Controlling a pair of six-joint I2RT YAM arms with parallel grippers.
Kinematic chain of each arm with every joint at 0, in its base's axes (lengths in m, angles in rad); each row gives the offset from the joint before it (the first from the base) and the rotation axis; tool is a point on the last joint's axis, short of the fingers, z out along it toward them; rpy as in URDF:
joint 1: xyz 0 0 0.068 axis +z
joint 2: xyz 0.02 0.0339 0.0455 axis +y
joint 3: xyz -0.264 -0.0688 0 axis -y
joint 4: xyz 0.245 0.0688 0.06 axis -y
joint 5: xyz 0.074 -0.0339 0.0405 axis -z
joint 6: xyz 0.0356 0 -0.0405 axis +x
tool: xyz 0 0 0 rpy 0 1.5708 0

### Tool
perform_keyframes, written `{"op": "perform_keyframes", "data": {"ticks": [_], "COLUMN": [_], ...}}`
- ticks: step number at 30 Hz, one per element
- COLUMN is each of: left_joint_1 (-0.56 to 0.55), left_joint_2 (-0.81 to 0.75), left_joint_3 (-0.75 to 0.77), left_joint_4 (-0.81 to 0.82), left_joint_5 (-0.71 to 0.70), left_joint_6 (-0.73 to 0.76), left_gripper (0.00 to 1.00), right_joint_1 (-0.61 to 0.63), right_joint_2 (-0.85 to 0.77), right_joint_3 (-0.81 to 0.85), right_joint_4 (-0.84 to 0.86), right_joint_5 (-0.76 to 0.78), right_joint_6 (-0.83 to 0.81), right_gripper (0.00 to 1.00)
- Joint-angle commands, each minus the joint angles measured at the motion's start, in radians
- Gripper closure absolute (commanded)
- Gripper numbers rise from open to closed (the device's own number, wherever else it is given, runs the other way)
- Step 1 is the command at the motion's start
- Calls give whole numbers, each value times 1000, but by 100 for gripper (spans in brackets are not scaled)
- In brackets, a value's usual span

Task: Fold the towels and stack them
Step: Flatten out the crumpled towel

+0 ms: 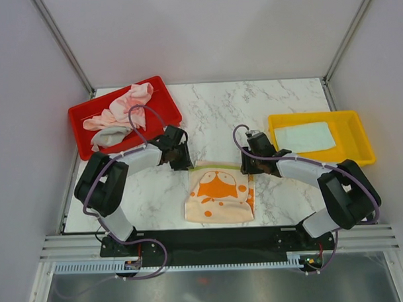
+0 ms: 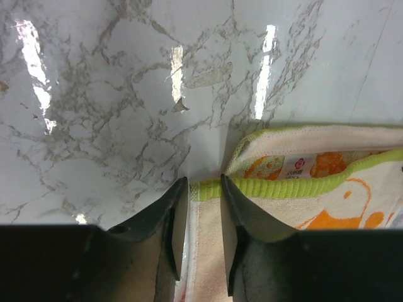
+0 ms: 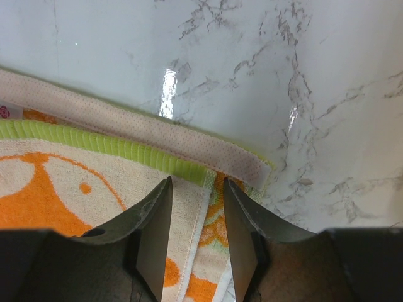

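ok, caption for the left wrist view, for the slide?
Left gripper straddles the green-hemmed corner of the cream orange-print towel on the marble table.

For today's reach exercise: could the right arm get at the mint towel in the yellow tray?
Probably yes: the mint towel lies uncovered in the yellow tray, beside the right tool, nothing between.

Both arms are bent inward here! The left arm [image 1: 103,184] rises from its base at 7 o'clock, elbow bulging out toward 8, forearm reaching in to centre. The left gripper [image 1: 182,156] points down, jaws part-way apart. The right arm [image 1: 345,195] mirrors it from 5 o'clock, elbow out at 4. The right gripper [image 1: 250,164] is tipped down at 3 o'clock of centre, jaws likewise parted.
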Motion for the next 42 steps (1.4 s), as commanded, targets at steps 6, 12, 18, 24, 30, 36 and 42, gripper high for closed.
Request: {"op": "perform_keyframes", "data": {"ticks": [6, 12, 18, 24, 30, 36, 42], "left_joint_1": [-6, -6, -6, -6, -12, -26, -34], "left_joint_2": [79, 44, -90, -134, -152, -327, -626], "left_joint_3": [13, 33, 33, -13, -45, -37, -22], "left_joint_4": [1, -15, -73, -124, -75, -82, -90], "left_joint_5": [36, 62, 36, -49, 2, 37, 129], "left_joint_6": [17, 20, 6, -50, -47, -40, -53], "left_gripper": [88, 98, 98, 98, 98, 98, 98], "right_joint_1": [-6, -7, -7, -7, -6, -6, -4], "right_joint_2": [20, -20, -98, -103, -130, -296, -590], "right_joint_3": [-29, -5, 20, 9, 0, 35, 60], "right_joint_4": [69, 25, -41, -53, -46, -72, -93], "right_joint_5": [-17, -14, 15, 13, -13, -31, -89], "right_joint_6": [-7, -15, -18, -13, -9, -1, 1], "right_gripper": [68, 99, 100, 100, 100, 100, 100]}}
